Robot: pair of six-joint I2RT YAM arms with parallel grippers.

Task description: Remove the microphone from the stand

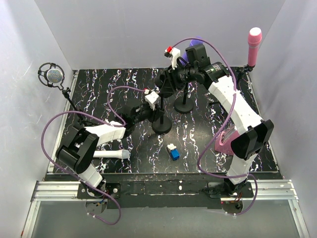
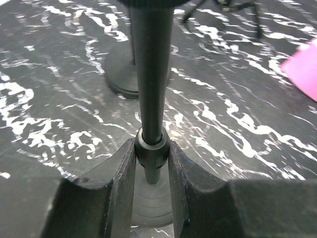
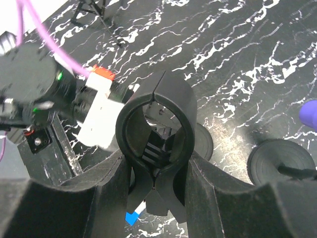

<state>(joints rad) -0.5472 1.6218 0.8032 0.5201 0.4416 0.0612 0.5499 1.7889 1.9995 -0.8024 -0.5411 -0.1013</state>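
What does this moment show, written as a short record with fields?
left end effector: shut on the stand pole
right end effector: shut on the clip
clip: empty
white microphone: lying on the table by the left arm
pink microphone: upright, far right corner

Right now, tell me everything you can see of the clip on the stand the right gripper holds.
The clip is a black, plastic-looking ring, split at the top, with ribbed ridges inside its lower part. It is empty: nothing sits in it. The right gripper is shut on its lower half, one finger on each side.
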